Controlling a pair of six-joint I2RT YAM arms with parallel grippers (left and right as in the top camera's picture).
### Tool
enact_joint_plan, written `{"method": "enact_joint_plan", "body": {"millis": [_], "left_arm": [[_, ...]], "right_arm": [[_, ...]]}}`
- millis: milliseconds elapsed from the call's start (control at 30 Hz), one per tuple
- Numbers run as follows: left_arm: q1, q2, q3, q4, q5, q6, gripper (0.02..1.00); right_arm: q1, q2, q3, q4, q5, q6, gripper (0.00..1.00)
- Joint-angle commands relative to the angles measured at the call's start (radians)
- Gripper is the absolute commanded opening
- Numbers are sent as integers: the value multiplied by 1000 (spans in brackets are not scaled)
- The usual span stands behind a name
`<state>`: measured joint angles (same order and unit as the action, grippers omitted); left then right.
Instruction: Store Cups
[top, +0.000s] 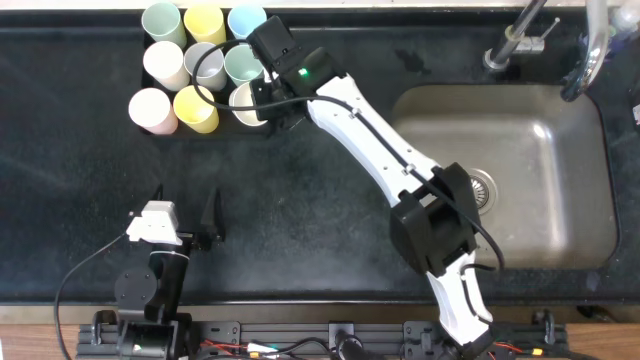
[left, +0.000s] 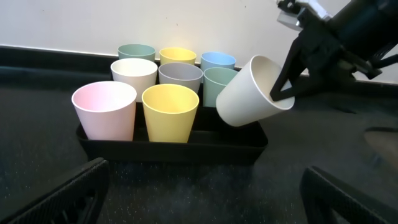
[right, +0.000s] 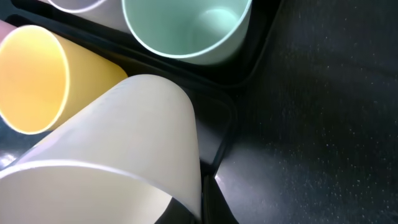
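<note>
Over the tray (left: 186, 151), the cup (left: 239, 99) clenched in the right claw (left: 283, 93) is best righted before lowering.

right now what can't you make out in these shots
- Tray outline: in the top view it is black against the dark counter.
- Tray floor under the tilted white cup: in the left wrist view the tray wall and the cup hide it.
- Grey cup body: in the left wrist view the yellow cup blocks it.
</note>
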<state>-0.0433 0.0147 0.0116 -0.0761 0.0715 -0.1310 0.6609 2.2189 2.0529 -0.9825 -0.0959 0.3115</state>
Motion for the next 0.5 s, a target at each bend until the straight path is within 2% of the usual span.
{"method": "enact_joint_plan", "body": {"millis": [33,500], "left_arm": [[2,-13,-3,-1,5,-8,1000],[2,-13,-3,-1,5,-8,1000]], "right_arm": [[8,38,27,0,12,9,40],[8,51,27,8,19,11,42]]}}
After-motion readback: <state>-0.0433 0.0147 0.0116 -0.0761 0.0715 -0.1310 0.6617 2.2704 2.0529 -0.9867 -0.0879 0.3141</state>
